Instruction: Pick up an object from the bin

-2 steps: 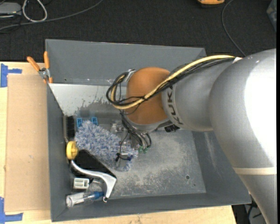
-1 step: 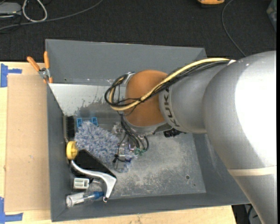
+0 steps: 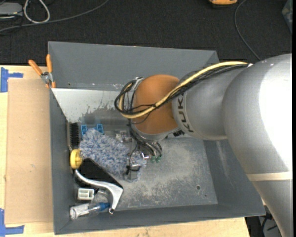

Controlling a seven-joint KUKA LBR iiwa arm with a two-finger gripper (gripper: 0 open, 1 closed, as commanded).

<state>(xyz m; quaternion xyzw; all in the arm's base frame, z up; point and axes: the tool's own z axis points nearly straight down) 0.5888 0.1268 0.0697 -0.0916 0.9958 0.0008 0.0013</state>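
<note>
where the silver arm reaches in from the right of the frame, it covers much of the right half of the grey bin, and its rounded orange wrist cover sits near the middle of the picture with yellow and black cables looped across it. below that cover, just left of the frame's centre, the gripper points down toward the bin floor at the right-hand edge of a fluffy blue and white cloth. whether the gripper is open or closed cannot be told, and nothing can be seen held in it. the cloth is the largest loose thing and lies in the left-centre of the bin. a flat black object lies just below and left of it, touching its lower edge. a white curved handle bends round the black object's lower side toward the lower left corner. a black brush stands along the left wall, above a small round yellow cap. a clear tube with a blue part lies in the lower left corner, a small clear piece just above it.
</note>
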